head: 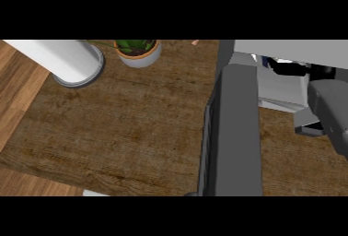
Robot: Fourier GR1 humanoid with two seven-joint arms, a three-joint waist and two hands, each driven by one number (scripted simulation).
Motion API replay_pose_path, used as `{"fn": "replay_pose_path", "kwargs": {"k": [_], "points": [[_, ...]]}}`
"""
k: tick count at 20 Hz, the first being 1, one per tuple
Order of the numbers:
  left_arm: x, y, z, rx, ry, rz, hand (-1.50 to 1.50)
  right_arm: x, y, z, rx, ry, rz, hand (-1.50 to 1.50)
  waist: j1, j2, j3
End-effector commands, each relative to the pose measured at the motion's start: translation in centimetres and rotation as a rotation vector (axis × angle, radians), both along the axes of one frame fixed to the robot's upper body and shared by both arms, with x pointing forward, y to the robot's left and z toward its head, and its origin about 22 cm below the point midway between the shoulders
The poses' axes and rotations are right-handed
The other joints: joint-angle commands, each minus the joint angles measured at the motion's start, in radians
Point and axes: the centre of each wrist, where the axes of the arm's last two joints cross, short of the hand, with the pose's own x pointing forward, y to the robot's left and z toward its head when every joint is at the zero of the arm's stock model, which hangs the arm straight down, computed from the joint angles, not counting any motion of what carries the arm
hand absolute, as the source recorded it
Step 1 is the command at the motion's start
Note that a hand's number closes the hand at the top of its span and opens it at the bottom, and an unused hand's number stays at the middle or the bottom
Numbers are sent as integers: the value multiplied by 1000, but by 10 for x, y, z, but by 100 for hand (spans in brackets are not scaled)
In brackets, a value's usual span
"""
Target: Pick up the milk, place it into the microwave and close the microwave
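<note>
Head view shows your grey right forearm (329, 115) reaching past the open dark grey microwave door (234, 133); hand state unclear, milk unseen; next, judge placement, then close

Setting: a home kitchen. Indicators are a dark wood-grain counter (122, 129), a microwave (292, 53) with its door (234, 133) swung open over the counter, a potted plant (138, 51), and a white cylindrical canister (65, 60) near the counter edge.

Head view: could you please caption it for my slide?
Right forearm reaches into the open microwave, its door ajar, potted plant behind.
</note>
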Motion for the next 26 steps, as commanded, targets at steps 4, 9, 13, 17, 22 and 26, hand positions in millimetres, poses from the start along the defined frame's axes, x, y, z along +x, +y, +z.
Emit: {"fn": "replay_pose_path", "kwargs": {"k": [4,9,13,17,22,26], "points": [[6,0,-1,11,1,-6,-150,15,40,7,99,25,206,-150,15,-8,-2],[12,0,-5,16,20,-6,-150,21,73,7,-18,103,213,-150,9,-20,-8],[15,-3,-8,23,21,-24,-150,30,100,22,5,85,185,-150,16,-19,-9],[16,2,-7,34,38,-20,-150,33,115,26,5,61,182,-150,2,-23,-8],[21,2,-15,35,58,-45,-150,37,138,36,16,2,210,-150,-6,-24,-8],[19,-4,-24,18,76,-38,-150,34,143,26,56,-36,143,-150,-36,-39,-8]]}}
